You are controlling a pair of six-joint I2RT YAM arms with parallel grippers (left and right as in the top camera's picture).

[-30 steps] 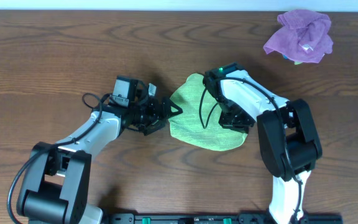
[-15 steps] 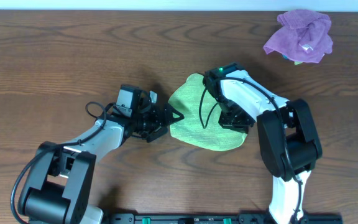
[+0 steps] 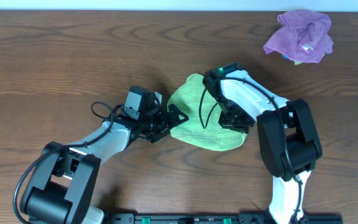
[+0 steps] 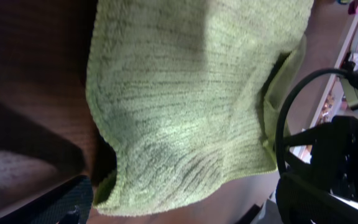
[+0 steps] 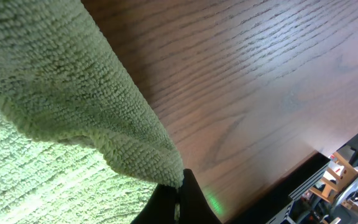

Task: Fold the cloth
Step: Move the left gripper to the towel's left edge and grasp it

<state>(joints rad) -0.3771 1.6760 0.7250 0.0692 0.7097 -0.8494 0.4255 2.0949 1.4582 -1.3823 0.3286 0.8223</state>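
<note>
Right gripper (image 5: 179, 196) clamped on thin lip of cloth (image 3: 188, 127), mid-table: may slip on lift. Left gripper (image 3: 178, 115), jaws apart at hem toward left edge, could shove and bunch it.

Left arm (image 3: 101, 134) and right arm (image 3: 247, 93): white shells, black joints, looping black cables (image 3: 204, 111).
</note>
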